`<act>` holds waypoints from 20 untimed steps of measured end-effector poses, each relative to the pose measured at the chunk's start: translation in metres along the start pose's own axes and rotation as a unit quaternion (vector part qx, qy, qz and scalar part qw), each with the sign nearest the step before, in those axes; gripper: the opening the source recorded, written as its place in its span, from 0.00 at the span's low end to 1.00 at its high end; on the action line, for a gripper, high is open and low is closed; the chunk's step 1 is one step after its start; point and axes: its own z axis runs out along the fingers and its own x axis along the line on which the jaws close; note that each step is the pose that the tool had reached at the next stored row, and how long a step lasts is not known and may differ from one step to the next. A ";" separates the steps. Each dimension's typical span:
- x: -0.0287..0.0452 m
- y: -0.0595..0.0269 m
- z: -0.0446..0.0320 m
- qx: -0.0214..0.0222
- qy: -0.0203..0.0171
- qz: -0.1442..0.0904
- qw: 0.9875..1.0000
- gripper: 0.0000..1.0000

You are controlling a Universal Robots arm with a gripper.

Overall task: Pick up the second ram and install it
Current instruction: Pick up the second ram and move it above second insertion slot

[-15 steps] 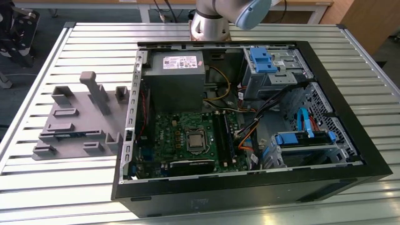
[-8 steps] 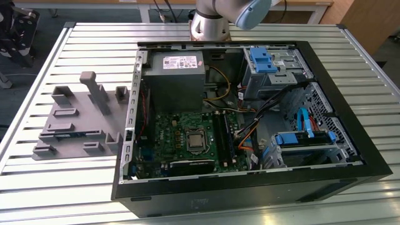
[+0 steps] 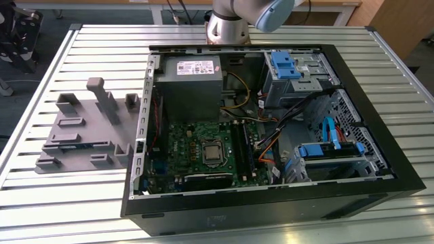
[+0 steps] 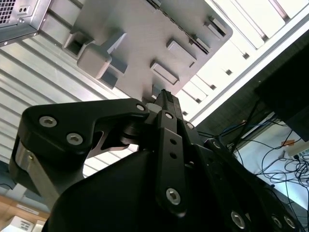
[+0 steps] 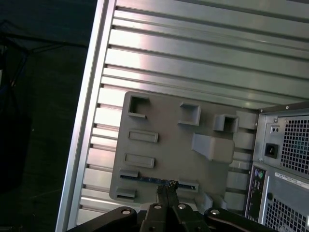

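Note:
The second ram is a thin blue-green strip standing on edge between two low blocks near one edge of the grey holder tray. In the exterior view the ram shows as a bluish line on the tray, at the exterior view's left of the computer. In the first wrist view my gripper hangs well above the tray, its tips over the ram's middle. Its fingers are pressed together and hold nothing. In the second wrist view the gripper points down at the tray.
An open black computer case lies on the slatted metal table, its motherboard and black memory slots exposed. The case's rear panel borders the tray. The table edge drops off beyond the tray.

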 end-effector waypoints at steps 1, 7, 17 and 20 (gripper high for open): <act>0.0000 0.0000 0.0000 0.000 0.000 -0.001 1.000 0.11; 0.0000 0.0000 0.0000 0.000 0.000 -0.004 1.000 0.11; 0.0000 0.0000 0.0000 0.000 0.000 -0.010 1.000 0.11; 0.0000 0.0000 0.0000 0.000 0.001 -0.012 1.000 0.11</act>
